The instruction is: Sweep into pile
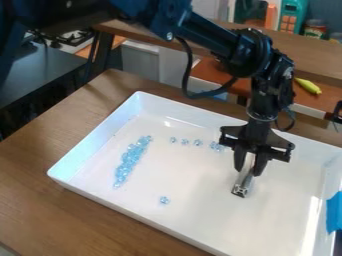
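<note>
One tool (248, 170) grips a metallic bar (243, 183); beads (125, 167) dot the tray (200, 200).

Brown wooden table (40, 167), visible grain; white rectangular tray (194, 185) flat on top, raised walls all round.

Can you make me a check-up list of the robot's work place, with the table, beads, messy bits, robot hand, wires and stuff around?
Surface: white tray on a brown wooden table.
Job's things: pale blue beads in a long cluster, a short broken row and one alone; not one pile.
Clutter: blue tape at the tray's edge.
Hand: the hand holds a silver tool over the tray.
Cables: black cable loops below the arm.
Surroundings: yellow thing on a surface behind.
</note>
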Controlling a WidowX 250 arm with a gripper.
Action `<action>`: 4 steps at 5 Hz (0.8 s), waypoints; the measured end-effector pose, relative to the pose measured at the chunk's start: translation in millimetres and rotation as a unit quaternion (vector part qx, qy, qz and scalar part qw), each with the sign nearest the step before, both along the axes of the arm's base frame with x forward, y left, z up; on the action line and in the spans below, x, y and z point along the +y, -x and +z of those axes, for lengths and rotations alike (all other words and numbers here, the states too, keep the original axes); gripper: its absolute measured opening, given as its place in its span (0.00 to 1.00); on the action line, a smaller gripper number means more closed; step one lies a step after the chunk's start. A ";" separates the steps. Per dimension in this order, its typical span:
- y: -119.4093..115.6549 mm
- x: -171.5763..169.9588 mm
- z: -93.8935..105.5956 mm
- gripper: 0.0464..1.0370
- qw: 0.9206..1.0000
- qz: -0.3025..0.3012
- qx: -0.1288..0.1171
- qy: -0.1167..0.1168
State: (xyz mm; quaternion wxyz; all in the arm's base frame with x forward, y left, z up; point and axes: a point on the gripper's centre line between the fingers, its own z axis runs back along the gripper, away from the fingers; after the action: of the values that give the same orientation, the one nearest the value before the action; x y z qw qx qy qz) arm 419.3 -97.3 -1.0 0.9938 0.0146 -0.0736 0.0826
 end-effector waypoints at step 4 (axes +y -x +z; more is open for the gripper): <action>6.4 86.6 -1.4 0.28 0.998 0.055 0.006 0.026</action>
State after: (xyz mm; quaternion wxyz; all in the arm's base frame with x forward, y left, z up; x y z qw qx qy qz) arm 413.0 -10.7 -2.4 0.9882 -0.0067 -0.0642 0.1387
